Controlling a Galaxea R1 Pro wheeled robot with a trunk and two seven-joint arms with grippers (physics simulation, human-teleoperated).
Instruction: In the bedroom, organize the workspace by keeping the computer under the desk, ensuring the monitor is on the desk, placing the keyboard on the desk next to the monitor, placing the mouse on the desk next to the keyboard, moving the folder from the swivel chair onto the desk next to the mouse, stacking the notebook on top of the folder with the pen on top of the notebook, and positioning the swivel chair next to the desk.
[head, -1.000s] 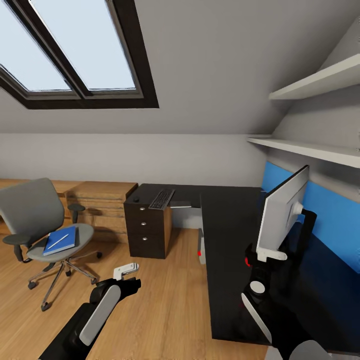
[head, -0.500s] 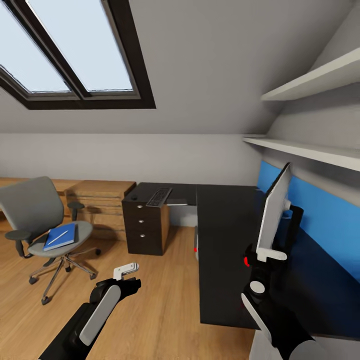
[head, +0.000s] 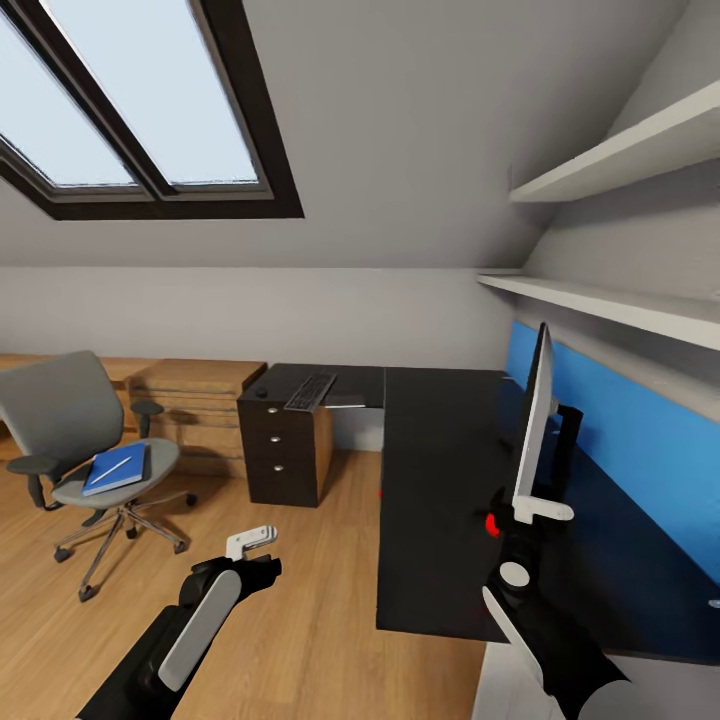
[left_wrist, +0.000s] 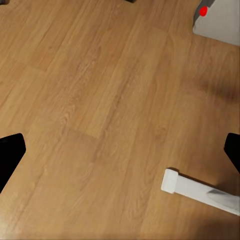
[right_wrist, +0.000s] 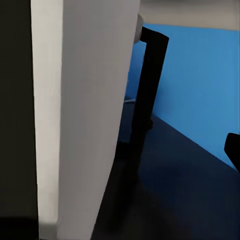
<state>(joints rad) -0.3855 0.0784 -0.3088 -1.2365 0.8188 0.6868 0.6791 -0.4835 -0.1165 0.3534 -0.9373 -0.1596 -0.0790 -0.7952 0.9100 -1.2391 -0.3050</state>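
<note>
My right gripper (head: 515, 517) is open at the monitor (head: 533, 432), which stands edge-on on the black desk (head: 440, 470); its white back (right_wrist: 85, 110) and black stand (right_wrist: 147, 85) fill the right wrist view. My left gripper (head: 250, 545) hangs open over the wood floor, fingers (left_wrist: 10, 156) wide apart. The keyboard (head: 311, 390) lies on the desk's far end. The blue folder (head: 115, 469) with the white pen (head: 118, 466) on it rests on the swivel chair (head: 70, 420). The computer (left_wrist: 220, 20) stands on the floor with its red light showing.
A dark drawer unit (head: 282, 455) stands under the desk's far end, with a light-wood shelf unit (head: 195, 400) beside it. White wall shelves (head: 610, 300) run above the blue back panel (head: 620, 440). A white desk leg (left_wrist: 200, 190) crosses the floor near my left gripper.
The camera has turned right, so chair, drawers and desk slid left in the picture. The monitor stayed at my right gripper and now stands edge-on.
</note>
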